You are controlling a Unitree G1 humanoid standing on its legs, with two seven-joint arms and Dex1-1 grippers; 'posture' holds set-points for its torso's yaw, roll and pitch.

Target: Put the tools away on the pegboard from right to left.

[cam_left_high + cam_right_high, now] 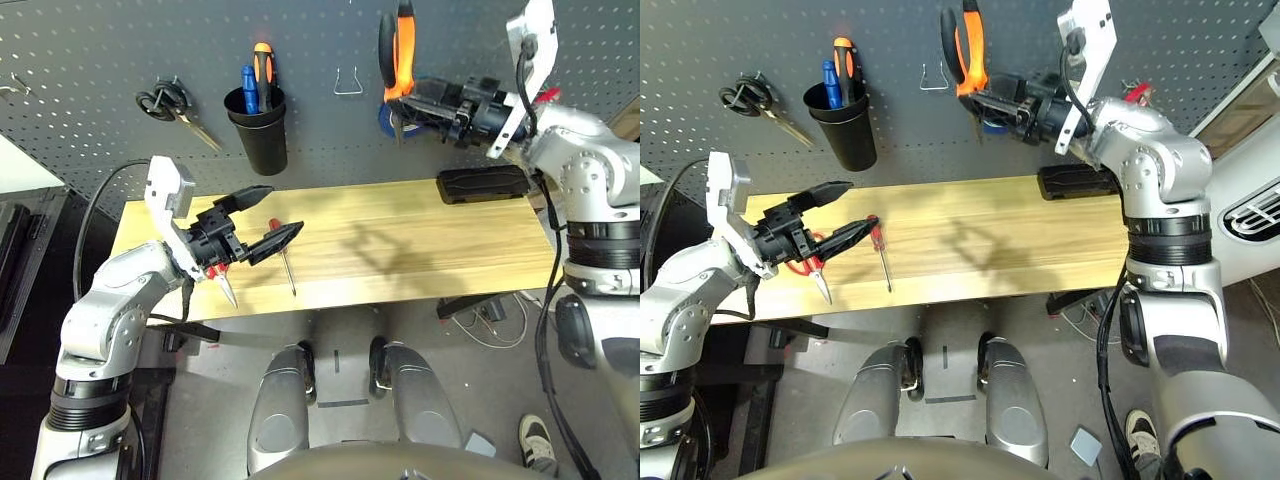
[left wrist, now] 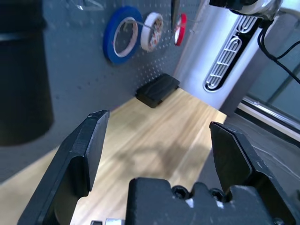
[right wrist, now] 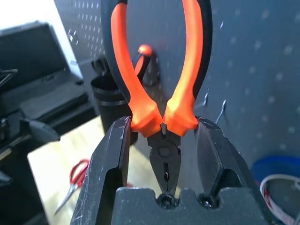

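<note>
A pale wooden tabletop (image 1: 400, 240) adjoins the dark grey pegboard (image 1: 320, 25), with a black case (image 1: 483, 184) by its far edge, near the right corner. A person's shoe (image 1: 537, 440) shows on the grey floor (image 1: 350, 330) (well clear of the wood). On the pegboard are the black cup (image 1: 262, 140), black-handled scissors (image 1: 170, 100), a wire hook (image 1: 347, 82), and the blue tape roll (image 2: 123, 35), white tape roll (image 2: 152, 32) and thin red tape ring (image 2: 180, 29).

The red-handled scissors (image 1: 815, 268) and small red-handled screwdriver (image 1: 881, 250) lie apart towards the tabletop's left end, beside and partly under the left tool (image 1: 287, 209). The orange-and-black-handled pliers (image 3: 164, 108) are between the right tool's (image 3: 164, 120) fingers, handles up, jaws down, in front of the pegboard.

The left tool is spread wide above the tabletop, holding nothing. The right tool, partly open, grips the pliers just below their handles.
</note>
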